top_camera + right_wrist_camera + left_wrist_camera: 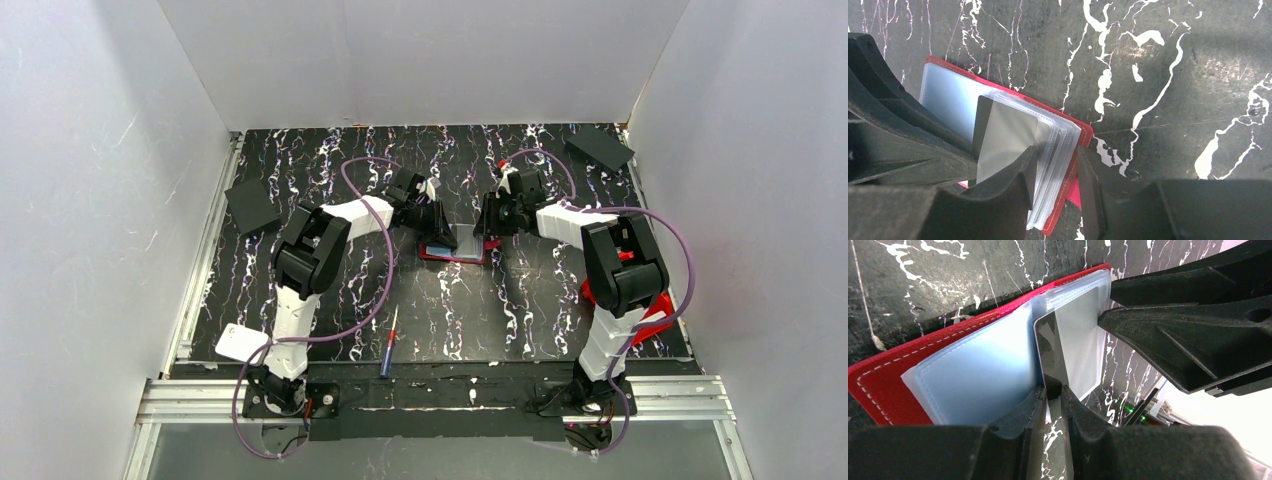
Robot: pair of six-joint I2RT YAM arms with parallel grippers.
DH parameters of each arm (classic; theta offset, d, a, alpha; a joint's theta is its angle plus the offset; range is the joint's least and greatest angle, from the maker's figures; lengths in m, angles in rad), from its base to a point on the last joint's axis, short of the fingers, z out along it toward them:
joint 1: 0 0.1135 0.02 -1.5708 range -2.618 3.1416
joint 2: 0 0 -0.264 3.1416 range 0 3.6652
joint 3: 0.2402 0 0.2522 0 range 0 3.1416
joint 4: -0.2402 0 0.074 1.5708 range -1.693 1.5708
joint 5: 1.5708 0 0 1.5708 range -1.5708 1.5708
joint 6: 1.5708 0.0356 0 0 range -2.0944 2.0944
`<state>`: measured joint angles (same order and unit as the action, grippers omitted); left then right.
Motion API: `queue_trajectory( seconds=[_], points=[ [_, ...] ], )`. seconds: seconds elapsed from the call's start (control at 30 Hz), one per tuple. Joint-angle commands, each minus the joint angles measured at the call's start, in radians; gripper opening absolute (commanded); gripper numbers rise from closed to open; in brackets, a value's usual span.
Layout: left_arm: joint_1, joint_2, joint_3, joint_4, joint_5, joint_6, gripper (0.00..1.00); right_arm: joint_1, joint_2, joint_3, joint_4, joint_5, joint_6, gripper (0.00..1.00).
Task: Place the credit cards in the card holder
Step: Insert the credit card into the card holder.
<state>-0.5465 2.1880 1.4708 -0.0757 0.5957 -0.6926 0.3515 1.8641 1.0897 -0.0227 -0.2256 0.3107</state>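
From the overhead view I saw the card holder [450,257] lying open at the centre of the marbled table [440,320], with both arms bent in over it. At the bottom of the left wrist view, the left gripper [1053,391] had its fingers pressed together on the near end of a grey credit card [1050,347]. The card lay nearly flat, most of it inside a clear sleeve. The right gripper [1055,167] had its fingers part open around the holder's right-hand stack of clear sleeves and red cover. A red bin [655,312] sat at the lower right. A black square [250,205] lay at the upper left, a second black square [600,147] at the upper right, and a slim blue tool [388,350] near the bottom centre.
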Motion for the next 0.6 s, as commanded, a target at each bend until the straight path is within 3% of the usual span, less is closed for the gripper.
queue_trajectory(
  seconds=[0.0, 0.17, 0.3, 0.57],
  points=[
    [-0.023, 0.011, 0.035, 0.040, 0.028, -0.014, 0.17, 0.007, 0.041, -0.060, -0.111, -0.004, -0.005, 0.43],
    [-0.022, -0.012, 0.021, 0.047, 0.044, -0.012, 0.22, -0.028, 0.006, -0.075, -0.087, -0.095, 0.078, 0.53],
    [-0.015, -0.041, 0.007, 0.035, 0.047, -0.004, 0.32, -0.055, -0.041, -0.087, -0.092, -0.121, 0.100, 0.60],
    [0.025, -0.092, -0.027, 0.048, 0.035, -0.016, 0.51, -0.103, -0.023, -0.120, -0.053, -0.189, 0.116, 0.63]
  ],
)
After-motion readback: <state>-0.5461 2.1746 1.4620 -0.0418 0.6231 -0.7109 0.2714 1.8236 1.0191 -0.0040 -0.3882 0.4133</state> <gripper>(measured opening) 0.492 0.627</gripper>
